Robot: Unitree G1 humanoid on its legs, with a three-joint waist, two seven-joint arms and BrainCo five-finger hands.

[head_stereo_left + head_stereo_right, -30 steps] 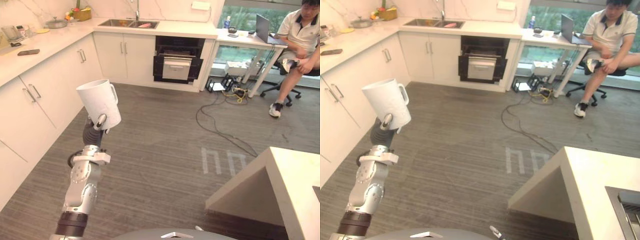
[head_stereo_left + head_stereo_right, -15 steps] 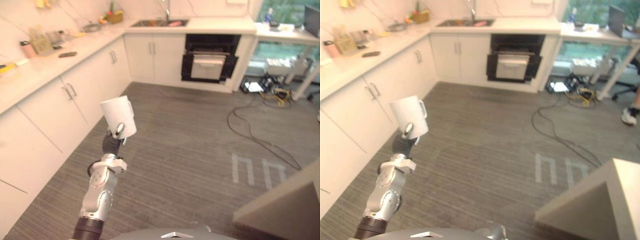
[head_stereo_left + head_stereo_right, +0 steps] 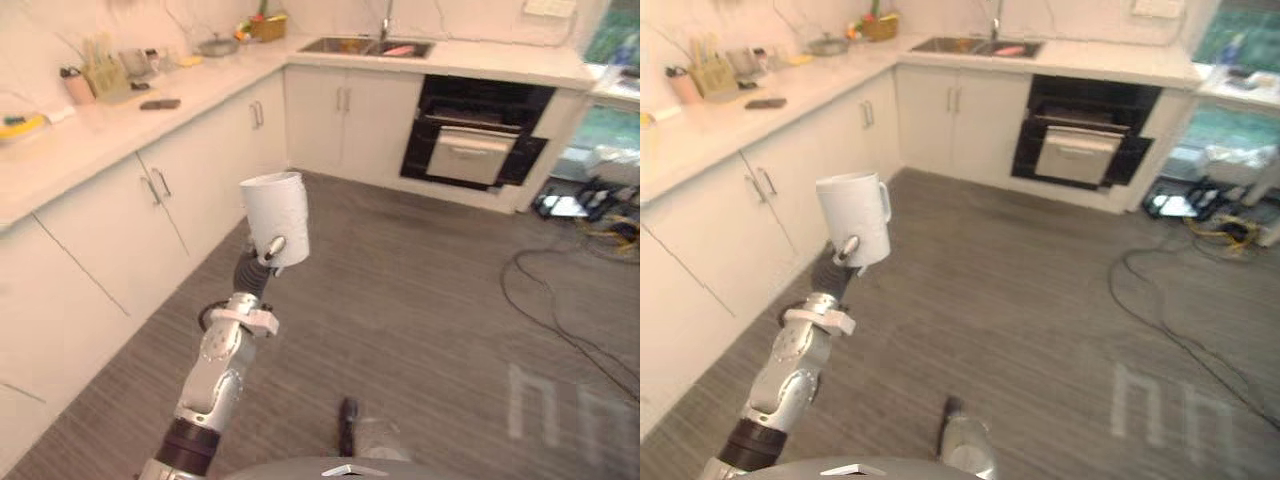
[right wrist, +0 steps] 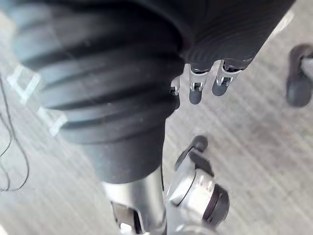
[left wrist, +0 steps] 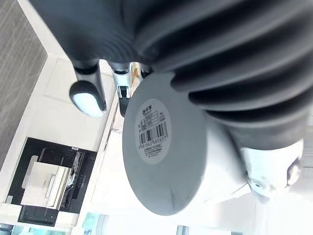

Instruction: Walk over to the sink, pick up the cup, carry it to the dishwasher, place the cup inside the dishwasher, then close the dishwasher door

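The left hand (image 3: pixel 268 250) held the white cup (image 3: pixel 275 212) up in the air, its thumb and fingers curled round the cup's bottom part. The cup's open end faced up, over the grey floor (image 3: pixel 430 290) near the white cupboards (image 3: pixel 120 220). The dishwasher (image 3: pixel 478 140) was far off, near the sink (image 3: pixel 365 45) in the worktop (image 3: pixel 110 115). The right hand (image 4: pixel 194 89) hung low with loose fingers.

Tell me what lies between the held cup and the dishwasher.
Only bare grey floor between cup and dishwasher, seen in both eye views.
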